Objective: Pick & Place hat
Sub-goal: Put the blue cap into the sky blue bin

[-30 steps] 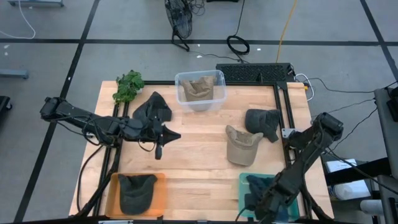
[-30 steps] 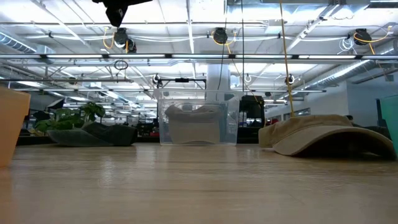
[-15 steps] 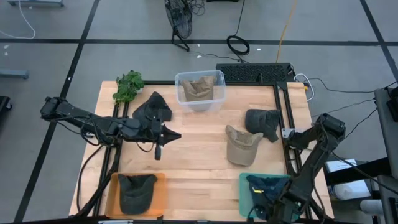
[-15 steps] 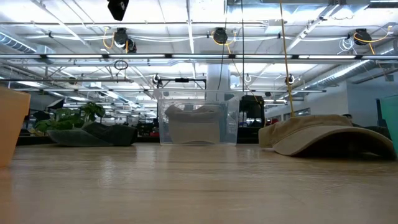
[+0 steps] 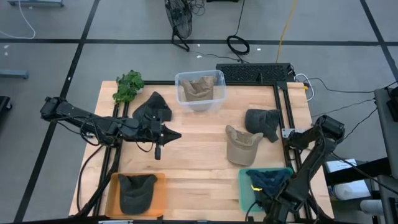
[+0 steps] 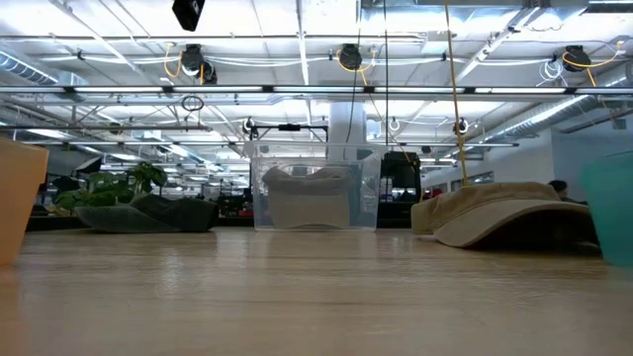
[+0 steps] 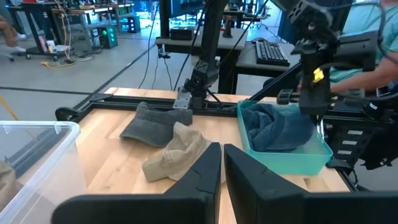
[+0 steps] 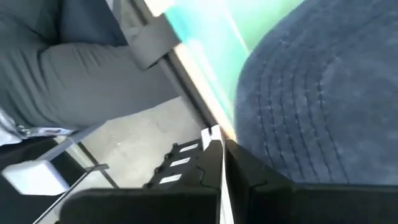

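Observation:
A blue hat (image 5: 268,180) lies in the teal bin (image 5: 244,193) at the table's near right corner; the right wrist view shows it close up (image 8: 311,93). My right gripper (image 5: 264,210) is shut and low at the bin's near rim. My left gripper (image 5: 176,134) is shut and hovers above the table's left half, touching nothing; it points toward the tan hat (image 5: 241,144). A black hat (image 5: 153,109) lies flat just beyond it. A dark grey hat (image 5: 261,121) lies far right. My right gripper's shut fingertips (image 8: 208,158) come down at the teal bin's near rim (image 8: 211,124), beside the blue hat. Whether they pinch the rim or only stand against it, I cannot tell.
A clear box (image 5: 214,99) holding a tan hat stands at the far edge. An orange tray (image 5: 115,199) with a dark hat sits near left. A green plant (image 5: 129,86) lies at the far left corner. Bare wood lies in the table's middle.
My right arm has moved a little to the right and down, uncovering the blue hat in the teal bin. The bin has shifted a little toward the far edge, and more of it shows in the low view. My left gripper has risen slightly.

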